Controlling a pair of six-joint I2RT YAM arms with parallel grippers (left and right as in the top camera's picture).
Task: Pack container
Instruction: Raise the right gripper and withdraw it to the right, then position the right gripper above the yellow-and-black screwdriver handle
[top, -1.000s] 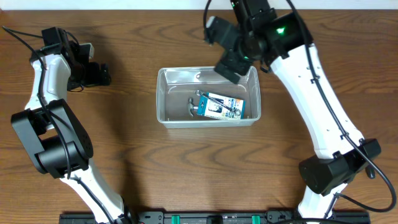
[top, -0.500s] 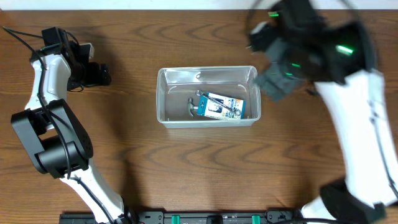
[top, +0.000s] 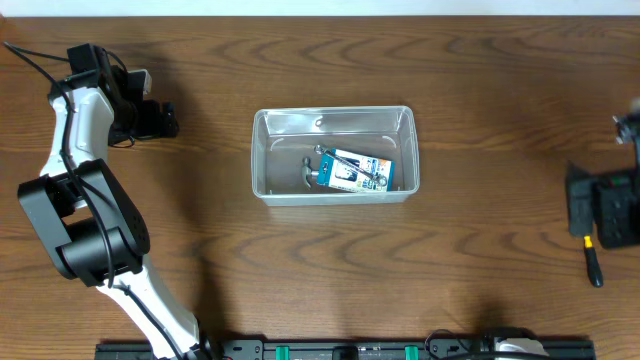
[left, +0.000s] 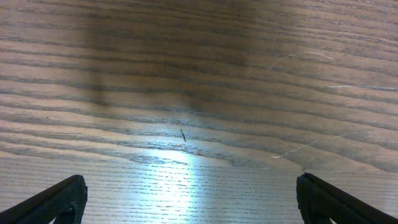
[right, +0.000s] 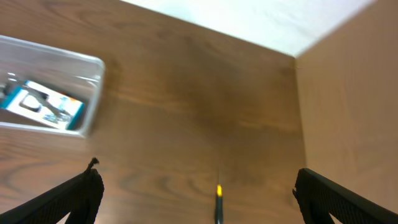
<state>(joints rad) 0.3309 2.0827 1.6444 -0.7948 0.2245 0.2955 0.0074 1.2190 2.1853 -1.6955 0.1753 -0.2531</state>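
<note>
The right pincer (right: 196, 177) hung with its two fingers spread wide and nothing between them but the bare table (right: 186, 118). In its wrist view a slim hand tool (right: 218, 198) with a yellow band lay on the wood roughly midway between the fingers. It sat low in that view, its length running toward the camera. From overhead it showed as a black-handled piece just beside the pincer.

The container (right: 93, 71) stood upright well apart, ahead of this pincer and far to its left. It held a blue-and-white box (right: 43, 104) and a small metal piece (top: 310, 167), too small to name. The left pincer (left: 189, 186) was likewise spread and empty over bare wood, with the container outside its view.

The step in hand looked like fetching the slim tool. To do it well, the right pincer should centre itself over the handle and turn so that the fingers close across the shaft, not along it. The tool lay flat and thin, so the fingertips would need to come almost down to the wood before closing. A grip near the handle's middle should keep it from tipping. The carry should then clear the container's rim. The release belongs at the end farther from this pincer, since the box filled the nearer end.
</note>
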